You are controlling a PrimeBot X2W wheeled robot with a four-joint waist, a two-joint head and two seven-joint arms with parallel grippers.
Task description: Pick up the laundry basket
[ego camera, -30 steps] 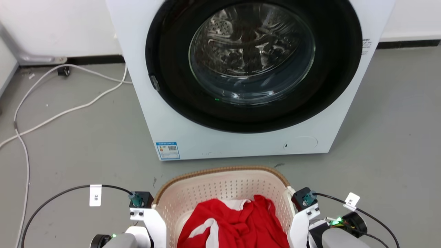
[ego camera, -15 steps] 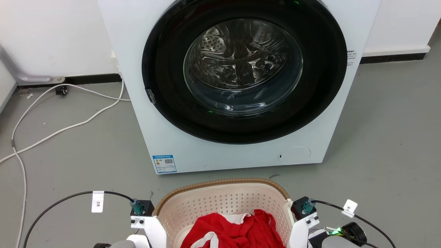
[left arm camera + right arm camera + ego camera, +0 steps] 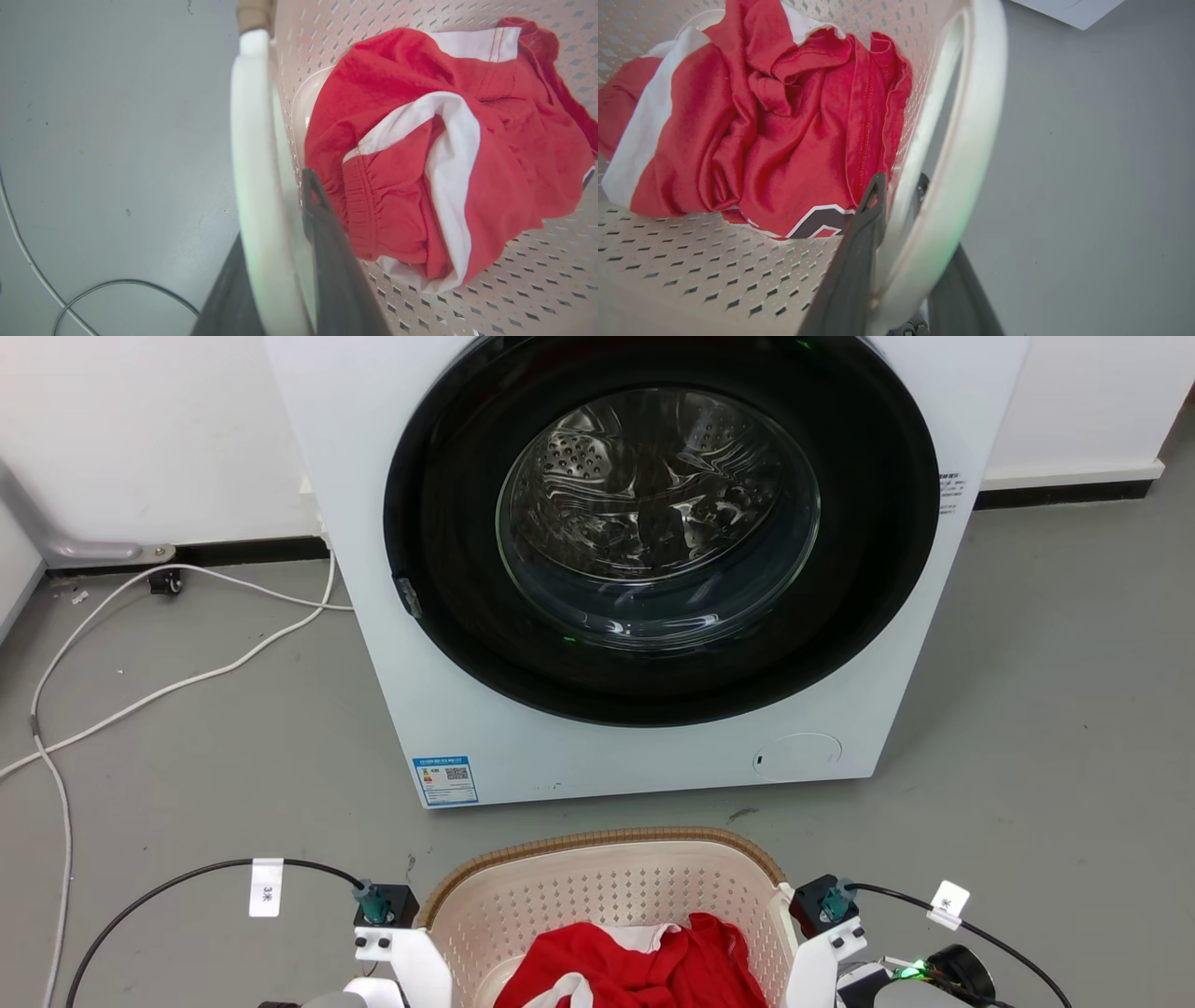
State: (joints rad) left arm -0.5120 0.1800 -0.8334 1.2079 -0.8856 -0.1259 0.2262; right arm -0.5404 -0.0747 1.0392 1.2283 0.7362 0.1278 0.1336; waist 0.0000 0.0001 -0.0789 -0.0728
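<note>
This seems a plain laundry room: a white washing machine [image 3: 653,551] on a grey floor [image 3: 187,756], with the laundry basket [image 3: 597,891] of clothes [image 3: 644,971] before it.

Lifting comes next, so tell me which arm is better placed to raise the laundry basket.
Neither alone; use both. The left gripper has its jaws astride the left handle of the laundry basket; the right gripper straddles the right handle. A one-sided lift would likely tip it.

You see a white front-loading washing machine [image 3: 597,761] before a white wall [image 3: 140,429]; grey floor [image 3: 1046,709], pale cables [image 3: 187,683] trailing left of it.
</note>
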